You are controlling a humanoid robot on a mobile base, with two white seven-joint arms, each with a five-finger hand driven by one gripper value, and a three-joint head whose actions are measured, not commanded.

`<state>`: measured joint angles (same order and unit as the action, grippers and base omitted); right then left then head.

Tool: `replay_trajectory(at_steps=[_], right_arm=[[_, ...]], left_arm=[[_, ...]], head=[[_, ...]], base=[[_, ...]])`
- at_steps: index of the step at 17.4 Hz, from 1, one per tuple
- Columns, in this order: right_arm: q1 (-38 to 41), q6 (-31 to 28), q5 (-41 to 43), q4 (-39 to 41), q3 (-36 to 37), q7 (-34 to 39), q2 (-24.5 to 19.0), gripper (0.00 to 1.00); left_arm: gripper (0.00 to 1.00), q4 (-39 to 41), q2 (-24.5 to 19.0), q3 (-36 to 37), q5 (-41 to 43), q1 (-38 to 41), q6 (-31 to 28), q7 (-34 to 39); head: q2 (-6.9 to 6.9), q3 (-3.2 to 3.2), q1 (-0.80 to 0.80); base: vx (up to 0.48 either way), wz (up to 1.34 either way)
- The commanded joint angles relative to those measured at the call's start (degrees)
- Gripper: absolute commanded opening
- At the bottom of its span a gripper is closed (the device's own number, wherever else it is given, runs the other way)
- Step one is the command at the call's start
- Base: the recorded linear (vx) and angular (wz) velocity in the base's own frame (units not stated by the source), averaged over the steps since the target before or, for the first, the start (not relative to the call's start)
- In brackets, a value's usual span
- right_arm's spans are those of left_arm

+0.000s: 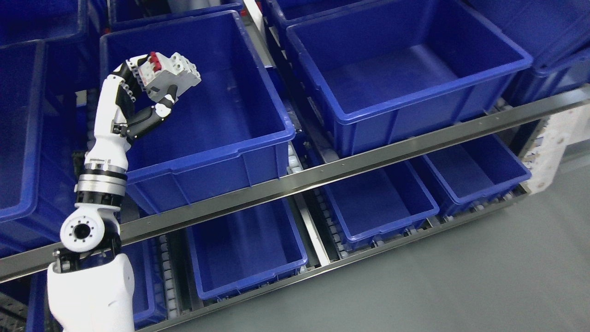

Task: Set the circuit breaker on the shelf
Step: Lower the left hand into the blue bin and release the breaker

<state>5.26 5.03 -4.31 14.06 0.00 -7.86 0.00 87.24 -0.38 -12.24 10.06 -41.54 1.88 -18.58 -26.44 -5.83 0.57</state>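
Note:
My left hand (154,87) is shut on a grey circuit breaker (173,76) with a red switch. It holds the breaker above the far-left part of a large blue bin (239,138) on the upper shelf level. The bin under it looks empty. My left arm rises from the lower left of the picture across the steel rail. The right arm is out of view.
A second large blue bin (415,99) stands to the right on the same level. A slanted steel rail (322,170) runs across the shelf front. Smaller blue bins (382,226) sit on the lower level on rollers. Grey floor (461,286) lies at the lower right.

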Motion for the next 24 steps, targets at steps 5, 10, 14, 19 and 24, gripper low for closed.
replay_trajectory(at_steps=[5, 10, 14, 19, 24], right_arm=[[0.01, -9.51, 0.0, 0.01, -1.14, 0.04, 1.0, 1.0], [0.01, -9.51, 0.0, 0.01, -1.14, 0.04, 1.0, 1.0], [0.01, -9.51, 0.0, 0.01, -1.14, 0.04, 1.0, 1.0], [0.01, -9.51, 0.0, 0.01, -1.14, 0.04, 1.0, 1.0], [0.01, -9.51, 0.0, 0.01, -1.14, 0.04, 1.0, 1.0]], left_arm=[[0.09, -27.53, -11.48, 10.9, 13.22, -16.98, -2.14, -7.6], [0.09, -45.47, -10.87, 16.62, 17.01, -27.27, -2.14, -9.37], [0.1, -52.76, -9.47, 19.53, 20.87, -27.54, -1.97, -10.34], [0.1, -57.8, -9.72, 20.49, 22.64, -27.28, -1.35, -10.25], [0.12, -57.89, -10.51, 20.67, 22.64, -27.72, -1.35, -10.25]], head=[[0.01, 0.0, 0.0], [0.01, 0.0, 0.0], [0.01, 0.0, 0.0], [0.01, 0.0, 0.0], [0.01, 0.0, 0.0]], base=[[0.14, 0.34], [0.177, 0.11], [0.153, -0.08], [0.118, -0.1], [0.08, -0.11]])
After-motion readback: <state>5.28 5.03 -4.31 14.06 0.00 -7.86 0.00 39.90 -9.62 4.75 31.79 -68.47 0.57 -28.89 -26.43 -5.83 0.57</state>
